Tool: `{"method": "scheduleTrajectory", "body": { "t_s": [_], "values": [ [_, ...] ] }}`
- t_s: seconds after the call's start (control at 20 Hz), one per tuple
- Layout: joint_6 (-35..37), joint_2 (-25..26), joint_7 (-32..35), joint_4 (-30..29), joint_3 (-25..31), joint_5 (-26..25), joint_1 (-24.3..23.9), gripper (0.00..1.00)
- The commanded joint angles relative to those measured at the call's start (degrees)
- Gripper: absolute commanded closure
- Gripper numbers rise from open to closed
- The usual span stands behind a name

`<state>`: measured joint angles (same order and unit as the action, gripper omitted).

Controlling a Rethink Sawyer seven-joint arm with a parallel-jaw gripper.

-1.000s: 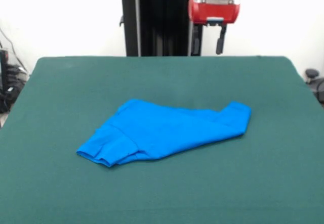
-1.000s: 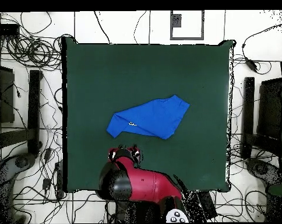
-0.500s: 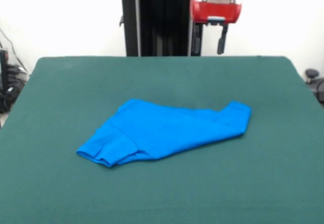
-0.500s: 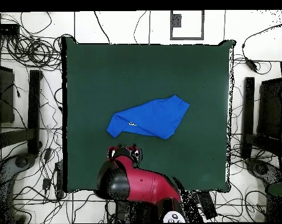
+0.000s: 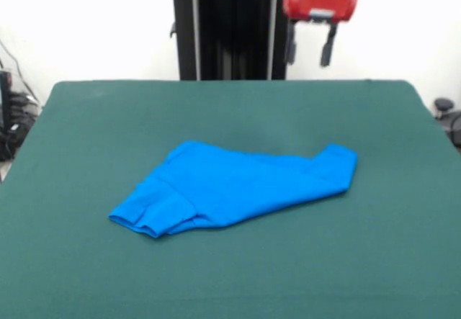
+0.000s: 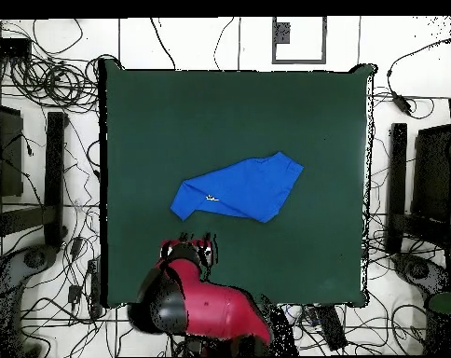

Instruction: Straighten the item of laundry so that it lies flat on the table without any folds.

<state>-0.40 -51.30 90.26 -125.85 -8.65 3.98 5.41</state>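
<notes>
The gripper [image 5: 310, 45] hangs high above the far edge of the table [image 5: 86, 117], its two dark fingers [image 5: 328, 49] spread apart and holding nothing. The item of laundry [image 5: 238, 186], a bright blue shirt, lies folded over itself near the table's middle, well apart from the gripper and below it, toward the table's centre. Seen from overhead, the shirt's [image 6: 239, 189] long axis runs slantwise across the table, one narrow end lying nearer the gripper [image 6: 188, 246]. That nearer end looks the likelier first hold.
</notes>
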Motion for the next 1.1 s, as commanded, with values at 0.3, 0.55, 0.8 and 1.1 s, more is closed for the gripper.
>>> {"method": "scheduleTrajectory", "body": {
  "t_s": [0.3,0.55,0.8,1.1],
  "values": [
    [3.1,-12.1,15.0,-14.8,-9.1,-0.3,8.2,0.0],
    [-3.9,-15.3,16.8,-23.9,-1.0,-2.7,-1.5,0.0],
    [-16.6,-8.3,19.2,-26.5,3.1,-9.7,-9.4,0.0],
    [-20.5,-4.4,20.5,-25.3,3.1,-10.3,-9.8,0.0]
  ]
}}
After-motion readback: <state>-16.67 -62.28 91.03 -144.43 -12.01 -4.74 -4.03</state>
